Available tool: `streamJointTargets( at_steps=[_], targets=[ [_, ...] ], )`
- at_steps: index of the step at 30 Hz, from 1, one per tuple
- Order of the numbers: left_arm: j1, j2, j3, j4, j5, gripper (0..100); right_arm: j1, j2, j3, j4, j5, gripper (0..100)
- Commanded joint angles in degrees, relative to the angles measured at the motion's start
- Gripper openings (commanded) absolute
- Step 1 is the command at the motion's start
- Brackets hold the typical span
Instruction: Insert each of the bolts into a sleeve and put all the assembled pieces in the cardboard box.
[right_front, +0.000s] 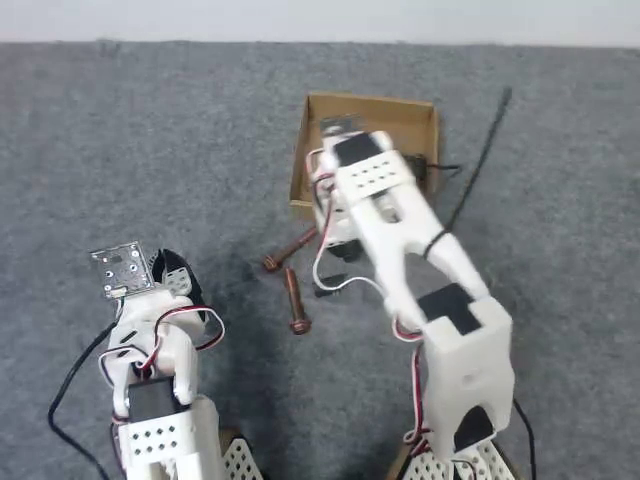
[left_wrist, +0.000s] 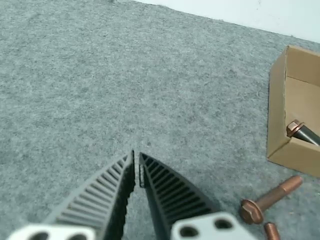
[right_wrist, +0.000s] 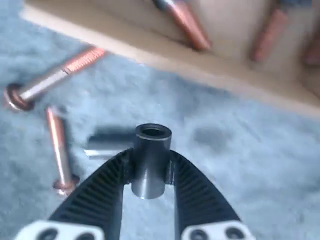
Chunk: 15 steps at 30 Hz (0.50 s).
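Note:
My right gripper (right_wrist: 150, 159) is shut on a dark metal sleeve (right_wrist: 151, 142), held upright with its bore showing, just above the carpet in front of the cardboard box (right_front: 400, 112). Another sleeve (right_wrist: 106, 145) lies on the carpet right behind it. Two copper bolts (right_front: 289, 248) (right_front: 295, 300) lie loose on the carpet beside the box's near corner. Inside the box I see copper pieces (right_wrist: 182, 17) (right_wrist: 270, 32). My left gripper (left_wrist: 136, 159) is shut and holds nothing, over bare carpet well to the left of the bolts.
Grey carpet covers the table. The right arm (right_front: 400, 240) stretches from the near right to the box's near-left corner, and a black cable (right_front: 480, 160) runs past the box's right side. Open carpet lies left of the box.

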<state>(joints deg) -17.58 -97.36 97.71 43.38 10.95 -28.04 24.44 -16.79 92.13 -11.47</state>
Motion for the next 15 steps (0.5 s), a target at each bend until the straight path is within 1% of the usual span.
streamJointTargets(
  at_steps=[1,5,15],
  targets=[
    [0.35,-0.70,-0.84,-1.32,-0.62,1,3.56,-7.96,1.85,2.86,-0.79,0.6],
    [0.44,-0.70,-0.84,-1.32,-0.62,1,6.55,-12.97,10.99,1.45,-0.53,0.6],
    [0.44,-0.70,-0.84,-1.14,-0.62,1,15.78,-31.60,37.19,-4.09,-0.44,0.6]
  ],
)
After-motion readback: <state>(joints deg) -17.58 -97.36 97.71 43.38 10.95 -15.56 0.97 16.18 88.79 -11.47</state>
